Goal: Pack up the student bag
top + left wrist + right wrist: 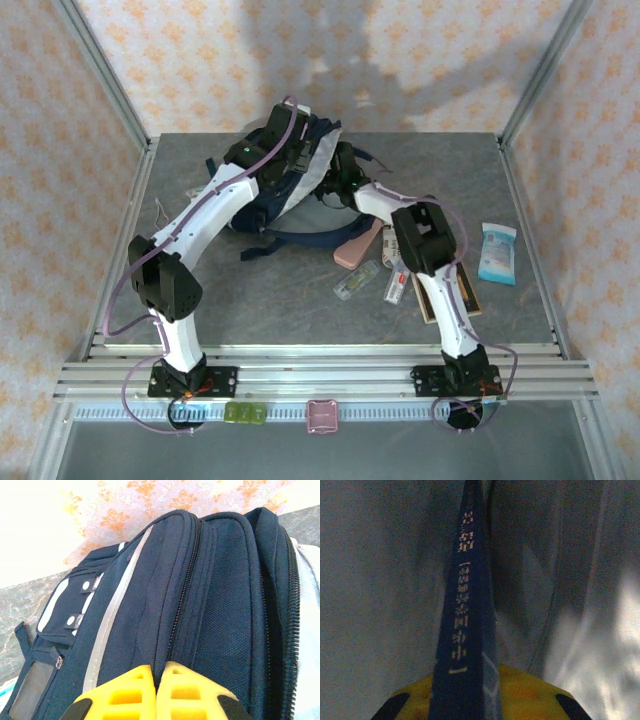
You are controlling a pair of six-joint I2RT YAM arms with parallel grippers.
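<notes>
The student bag (290, 192), navy with a grey stripe, lies at the back middle of the table with its mouth facing right. My left gripper (291, 128) is at the bag's top. In the left wrist view, the left gripper (159, 672) is shut on a fold of the bag's fabric (220, 590) beside a zipper. My right gripper (337, 176) reaches into the bag's mouth. In the right wrist view, the right gripper (470, 680) is shut on a thin dark-blue book (467, 605) with pale lettering on its spine, standing on edge inside the bag's grey lining (380, 580).
Right of the bag lie a pink pencil case (358, 243), a clear small case (357, 281), a few small packets (397, 285) and a brown-edged book (463, 297) under the right arm. A blue wipes pack (497, 253) sits near the right edge.
</notes>
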